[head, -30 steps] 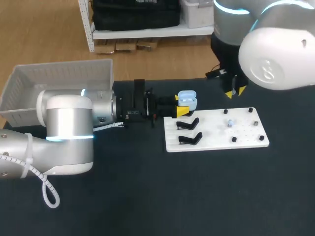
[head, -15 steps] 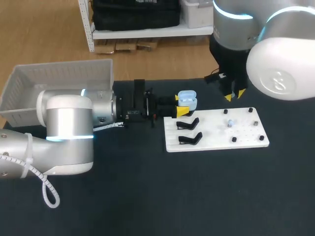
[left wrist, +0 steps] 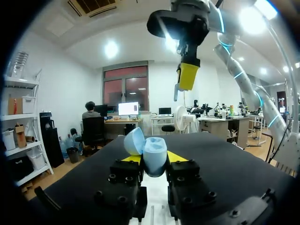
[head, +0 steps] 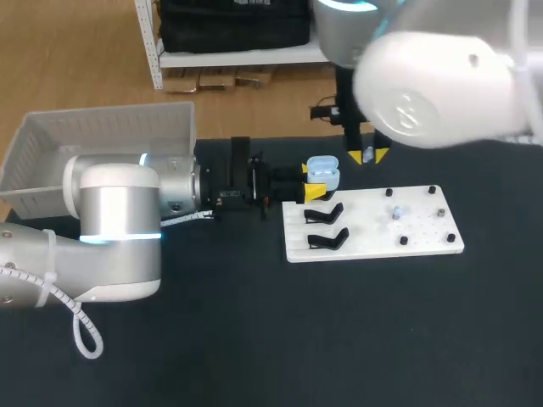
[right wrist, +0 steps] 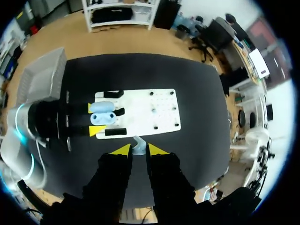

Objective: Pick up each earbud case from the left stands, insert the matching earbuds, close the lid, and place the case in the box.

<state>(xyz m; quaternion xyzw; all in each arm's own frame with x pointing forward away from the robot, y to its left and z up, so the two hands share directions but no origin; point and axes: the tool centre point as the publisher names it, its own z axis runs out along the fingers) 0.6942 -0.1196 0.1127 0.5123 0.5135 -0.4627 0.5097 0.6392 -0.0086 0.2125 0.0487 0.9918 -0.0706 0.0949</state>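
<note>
- Left fingers (left wrist: 177,156) stand a case-width apart, and both yellow tips press the case (left wrist: 151,154) from two sides, so the left gripper (left wrist: 153,159) has it firmly clamped.
- Its pale blue lid is swung open and tilts away to one side of the body.
- From the head view, the left arm comes in low and level, and the case sits at the left end of the board (head: 424,246).
- Right fingers (right wrist: 123,150) are nearly together, with a small pale blue earbud (right wrist: 138,145) pinched between the yellow tips of the right gripper (right wrist: 139,150).
- That gripper points straight down and hangs high over the table, with the earbud well apart from the open case.
- Seen from the right wrist, the earbud lines up just off one long edge of the board, and the case lies over the board's short edge, ahead and to the side.
- Seen from the left wrist, the right gripper's yellow tips hang above and beyond the case.
- Two black stands (head: 325,225) sit on the left part of the white board, one behind the other, just beside the left gripper's tips.
- Small dark pegs dot the right part of the board, and another earbud (head: 396,212) rests among them.
- A dark cloth covers the table (head: 254,339).
- At the far left corner sits the white slatted box (head: 102,136), behind the left arm.
</note>
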